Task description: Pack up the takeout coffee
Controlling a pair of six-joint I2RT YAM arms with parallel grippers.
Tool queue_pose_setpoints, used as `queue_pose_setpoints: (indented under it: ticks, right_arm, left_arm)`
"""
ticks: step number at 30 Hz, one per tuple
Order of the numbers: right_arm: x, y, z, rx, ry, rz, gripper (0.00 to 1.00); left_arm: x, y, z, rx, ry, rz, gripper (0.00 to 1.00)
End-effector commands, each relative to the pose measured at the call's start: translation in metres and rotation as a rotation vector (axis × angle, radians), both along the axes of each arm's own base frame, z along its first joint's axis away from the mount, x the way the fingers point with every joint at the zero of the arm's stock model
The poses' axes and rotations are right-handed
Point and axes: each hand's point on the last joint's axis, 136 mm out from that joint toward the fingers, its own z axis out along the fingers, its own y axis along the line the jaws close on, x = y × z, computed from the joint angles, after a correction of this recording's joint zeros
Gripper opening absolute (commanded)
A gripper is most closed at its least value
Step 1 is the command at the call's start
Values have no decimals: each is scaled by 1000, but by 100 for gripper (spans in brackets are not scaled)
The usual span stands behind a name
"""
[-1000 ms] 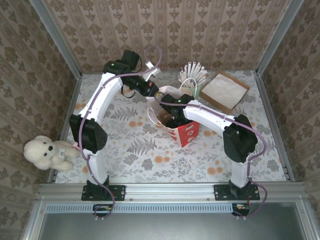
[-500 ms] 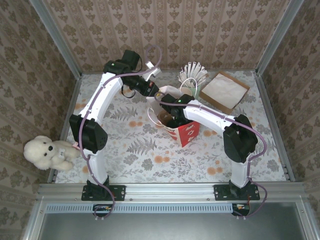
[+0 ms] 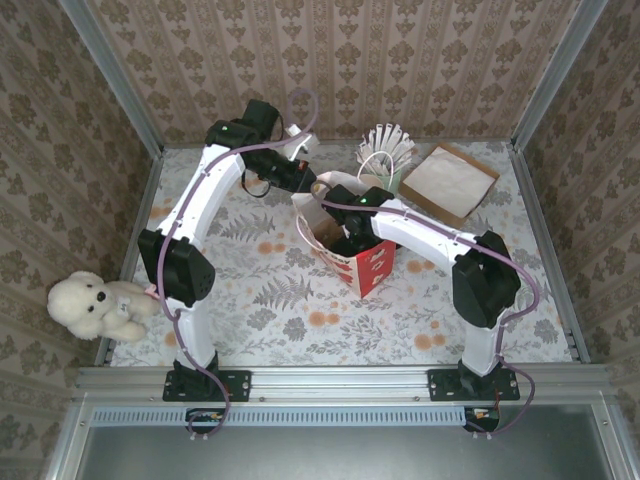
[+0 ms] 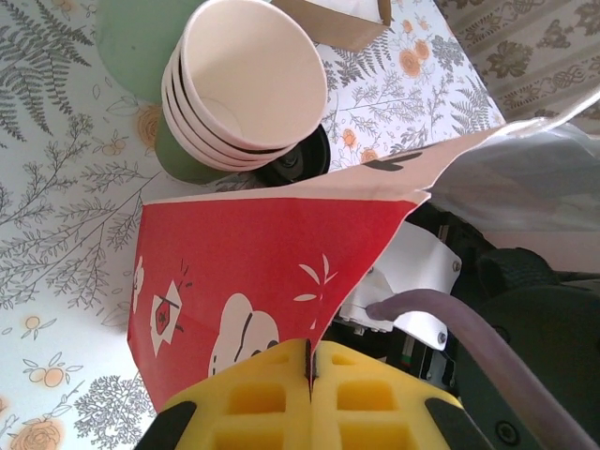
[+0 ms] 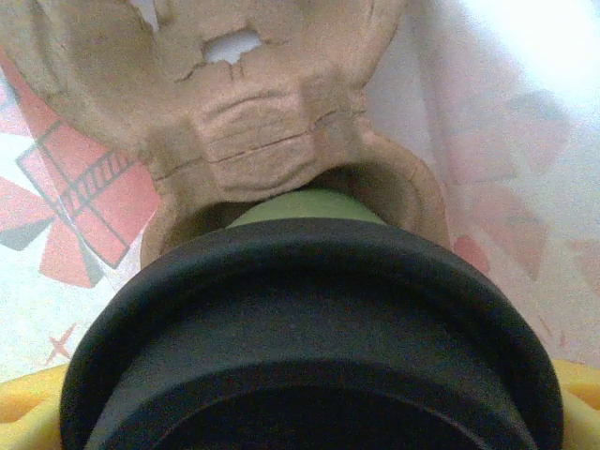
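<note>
The takeout coffee (image 5: pixel 309 328), a green cup under a round black lid, stands in a pocket of a brown pulp carrier (image 5: pixel 253 122) inside the red-and-white paper bag (image 3: pixel 375 265). My right gripper (image 5: pixel 300 412) reaches down into the bag, its yellow fingertips (image 5: pixel 23 412) flanking the lid at both lower corners; whether they touch it is hidden. My left gripper (image 4: pixel 309 361) is shut on the bag's upper edge (image 4: pixel 262 253) and holds the mouth open at the bag's back left (image 3: pixel 305 180).
A stack of lidless green cups (image 4: pixel 248 84) stands just behind the bag, with a black lid (image 4: pixel 295 161) beside it. A holder of white-wrapped sticks (image 3: pixel 388 145) and a brown tray with white paper (image 3: pixel 450 180) sit at the back right. A teddy bear (image 3: pixel 100 305) lies off the table's left edge.
My right arm has shifted a little toward the back over the bag. The left arm keeps its hold on the bag's edge.
</note>
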Motion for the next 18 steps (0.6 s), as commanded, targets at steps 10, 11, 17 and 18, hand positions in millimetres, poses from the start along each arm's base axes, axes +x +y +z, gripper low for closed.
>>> queue_pose_setpoints:
  ticks: [10,11,17,18]
  right_arm:
    - [4,10,39,106,-98,38,100]
    - [5,9,41,106,-109,38,100]
    - [13,15,65,177,-218,53,100]
    - [14,20,72,213,-241,65,100]
  left_arm:
    - [-2,2,10,0,9,22,0]
    - [-2,2,9,1,10,21,0]
    - [-2,1,7,0,9,16,0]
    - [-1,1,7,-1,8,16,0]
